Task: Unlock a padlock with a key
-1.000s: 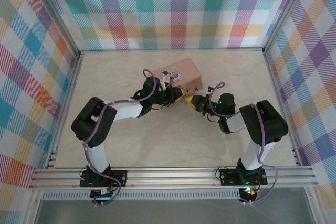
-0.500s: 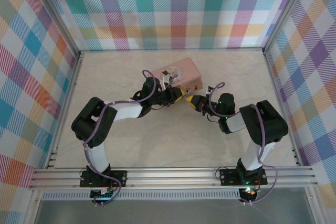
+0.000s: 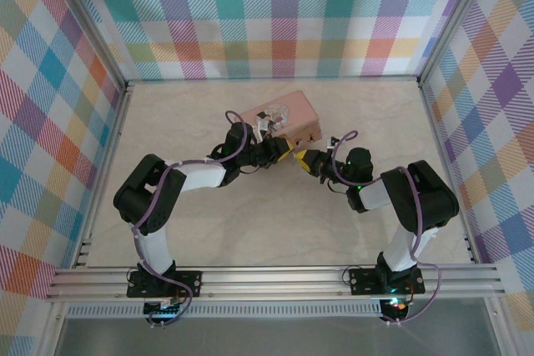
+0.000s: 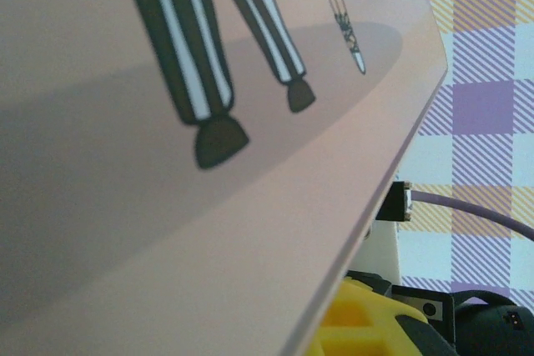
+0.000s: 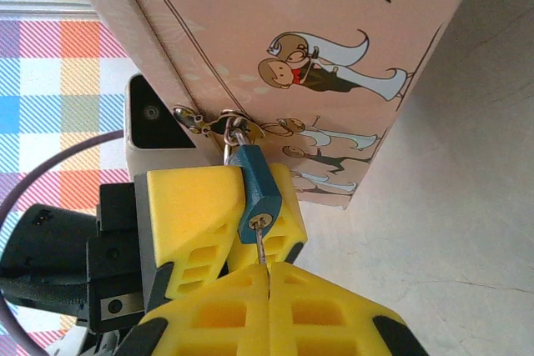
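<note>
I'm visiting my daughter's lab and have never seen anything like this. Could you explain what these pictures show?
These are two robot arms bolted to a table, each ending in a yellow two-finger gripper. One picture looks down from overhead. The other two come from small cameras on the wrists. On the table lies a pink tin printed with a cartoon wedding couple, and a small blue padlock hangs from its latch. In the right wrist view, the left gripper seems to steady the padlock, while the right gripper is shut on a thin key whose tip sits in the keyhole. The left wrist camera sits very close to the tin.
</note>
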Controlling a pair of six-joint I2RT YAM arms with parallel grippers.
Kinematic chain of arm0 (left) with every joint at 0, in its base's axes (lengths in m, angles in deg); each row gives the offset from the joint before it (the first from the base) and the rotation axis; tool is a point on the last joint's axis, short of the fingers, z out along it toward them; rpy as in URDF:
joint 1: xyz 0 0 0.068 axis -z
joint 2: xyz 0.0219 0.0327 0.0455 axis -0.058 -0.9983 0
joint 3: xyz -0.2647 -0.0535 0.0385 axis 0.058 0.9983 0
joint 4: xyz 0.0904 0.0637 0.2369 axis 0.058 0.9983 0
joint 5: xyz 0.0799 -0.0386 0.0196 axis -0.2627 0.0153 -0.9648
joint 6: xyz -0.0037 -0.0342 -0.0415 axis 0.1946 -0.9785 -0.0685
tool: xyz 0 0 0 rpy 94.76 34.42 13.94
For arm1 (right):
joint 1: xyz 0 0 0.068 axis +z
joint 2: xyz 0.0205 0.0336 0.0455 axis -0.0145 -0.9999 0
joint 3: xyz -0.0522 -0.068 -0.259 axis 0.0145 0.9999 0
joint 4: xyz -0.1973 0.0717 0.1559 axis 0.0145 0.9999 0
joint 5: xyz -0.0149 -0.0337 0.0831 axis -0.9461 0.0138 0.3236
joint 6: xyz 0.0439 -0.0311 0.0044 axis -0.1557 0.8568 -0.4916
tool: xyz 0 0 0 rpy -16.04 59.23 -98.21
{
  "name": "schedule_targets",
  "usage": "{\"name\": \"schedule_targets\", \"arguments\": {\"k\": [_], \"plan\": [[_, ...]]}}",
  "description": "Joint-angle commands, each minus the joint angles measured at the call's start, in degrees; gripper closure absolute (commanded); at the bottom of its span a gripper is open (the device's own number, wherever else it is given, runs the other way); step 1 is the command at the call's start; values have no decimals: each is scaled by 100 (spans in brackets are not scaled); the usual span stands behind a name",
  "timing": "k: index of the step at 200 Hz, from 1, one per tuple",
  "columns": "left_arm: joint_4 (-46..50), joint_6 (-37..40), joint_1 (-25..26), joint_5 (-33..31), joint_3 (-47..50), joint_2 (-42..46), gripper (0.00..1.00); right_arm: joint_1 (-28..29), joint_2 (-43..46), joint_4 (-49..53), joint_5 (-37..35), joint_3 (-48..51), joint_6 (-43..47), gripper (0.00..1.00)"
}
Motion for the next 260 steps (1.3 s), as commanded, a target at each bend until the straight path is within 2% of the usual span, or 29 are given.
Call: {"name": "schedule_targets", "arguments": {"k": [1,67,142,179,223,260], "plan": [[-363,-127,52,360,0,164,85,29,-239,-779,-336,-120,-572,100],[-402,-137,65,393,5,178,85,42,-323,-782,-590,-70,-940,100],[-488,-150,87,452,5,171,87,71,-423,-782,-504,-201,-1446,100],[-544,-163,118,528,-38,137,87,91,-447,-774,-543,-281,-1302,100],[-524,-95,208,651,-52,143,93,161,-628,-765,-642,-544,-1255,100],[-426,25,302,810,-124,151,96,186,-546,-367,-695,-739,-1172,100]]}}
